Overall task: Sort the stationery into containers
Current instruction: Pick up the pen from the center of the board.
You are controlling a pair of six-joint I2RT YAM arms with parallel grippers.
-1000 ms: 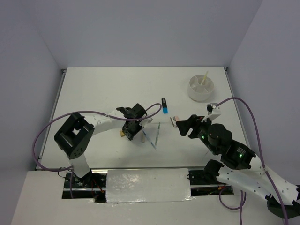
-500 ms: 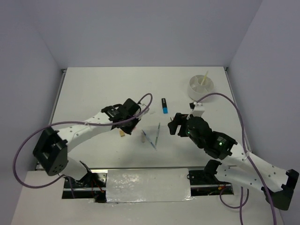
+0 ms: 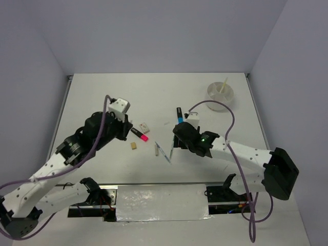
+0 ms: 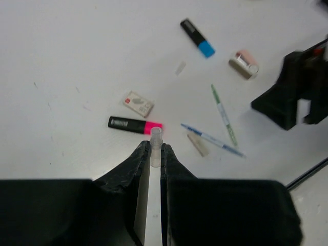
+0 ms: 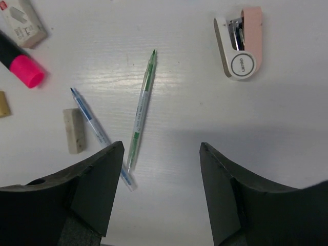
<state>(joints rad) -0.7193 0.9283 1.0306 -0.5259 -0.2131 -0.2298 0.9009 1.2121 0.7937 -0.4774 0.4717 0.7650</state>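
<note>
My left gripper point(image 4: 156, 147) is shut on a thin clear pen point(image 4: 156, 137) whose tip sticks out past the fingertips, held above the table near the pink-and-black highlighter point(image 4: 134, 124). In the top view the left gripper point(image 3: 125, 132) is left of that highlighter point(image 3: 139, 135). My right gripper point(image 5: 161, 171) is open and empty over a green pen point(image 5: 141, 110) and a blue pen point(image 5: 97, 128); in the top view it point(image 3: 178, 132) is below the blue-and-black highlighter point(image 3: 180, 114). The white divided bowl point(image 3: 211, 95) at the far right holds a yellow stick point(image 3: 224, 85).
A white eraser point(image 4: 138, 104), a tan eraser point(image 5: 74, 130) and a small tan eraser point(image 3: 134, 146) lie among the pens. A pink-and-white stapler-like item point(image 5: 240, 43) lies right of the green pen. Grey walls enclose the table.
My left arm has drawn back to the left and up with the clear pen, uncovering the pink highlighter and white eraser. My right arm has swung left over the pens.
</note>
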